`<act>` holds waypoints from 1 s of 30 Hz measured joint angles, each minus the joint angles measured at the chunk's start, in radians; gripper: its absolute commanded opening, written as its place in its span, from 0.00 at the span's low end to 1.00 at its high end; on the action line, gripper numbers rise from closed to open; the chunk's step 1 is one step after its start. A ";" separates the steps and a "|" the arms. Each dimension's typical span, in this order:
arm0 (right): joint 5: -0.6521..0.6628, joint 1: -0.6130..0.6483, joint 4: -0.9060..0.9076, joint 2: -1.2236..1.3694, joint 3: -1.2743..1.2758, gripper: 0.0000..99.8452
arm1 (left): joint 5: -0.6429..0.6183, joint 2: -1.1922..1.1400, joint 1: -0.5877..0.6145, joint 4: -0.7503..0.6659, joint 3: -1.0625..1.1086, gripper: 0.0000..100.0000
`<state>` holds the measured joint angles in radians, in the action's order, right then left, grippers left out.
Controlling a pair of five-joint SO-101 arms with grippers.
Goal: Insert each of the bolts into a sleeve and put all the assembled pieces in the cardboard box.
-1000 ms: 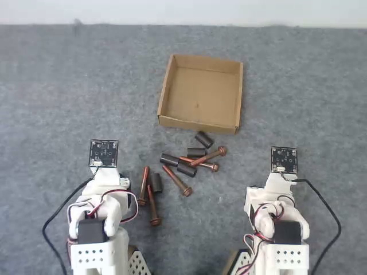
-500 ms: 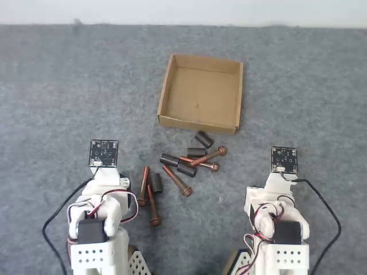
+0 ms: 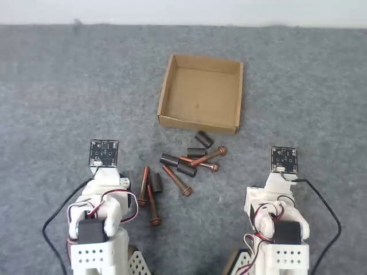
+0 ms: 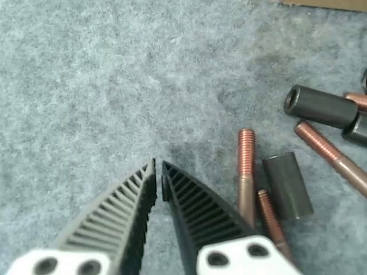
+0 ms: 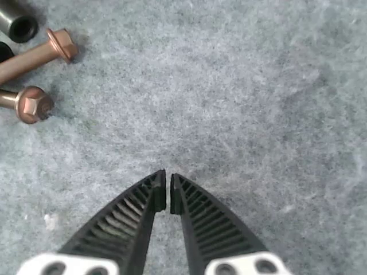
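A grey carpet (image 3: 57, 86) covers the table, and the cardboard box (image 3: 198, 97) sits open-topped on it, its front wall facing the arms. The left arm (image 3: 97, 229) and right arm (image 3: 275, 229) stand well back from that front wall, one out past each front corner of the box. The left gripper (image 4: 159, 166) is clenched on nothing, its toothed tips almost meeting over bare carpet; the right gripper (image 5: 168, 175) is likewise closed with nothing in it. The loose pile starts just in front of the box's front wall and spreads away from it into the gap between the arms: five dark sleeves (image 3: 186, 169) and five copper bolts (image 3: 176, 179), some crossing or touching. The bolt farthest out from the box towards the left arm (image 4: 246, 172) lies just beside the left gripper's tips, with a sleeve (image 4: 288, 186) next to it. The two bolt heads on the pile's other flank (image 5: 60, 44) lie well apart from the right gripper.
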<state>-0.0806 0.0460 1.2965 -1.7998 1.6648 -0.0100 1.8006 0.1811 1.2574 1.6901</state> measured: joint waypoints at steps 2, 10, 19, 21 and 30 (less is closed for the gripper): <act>0.000 0.000 0.000 0.000 0.000 0.01 | 0.000 0.000 0.000 0.000 0.000 0.01; 0.000 0.000 -0.077 0.000 0.000 0.01 | 0.000 0.000 0.000 -0.040 0.000 0.01; 0.000 -0.006 -0.198 0.000 0.000 0.01 | 0.000 0.000 -0.002 -0.232 0.000 0.01; 0.000 -0.006 -0.229 0.000 0.000 0.01 | 0.000 0.000 -0.002 -0.301 0.000 0.03; 0.000 -0.003 -0.242 0.000 0.000 0.01 | 0.000 0.000 -0.118 -0.347 0.000 0.06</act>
<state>-0.0806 0.0430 1.0541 -1.7998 1.6648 -0.0100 1.8006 0.0629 0.9106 1.6901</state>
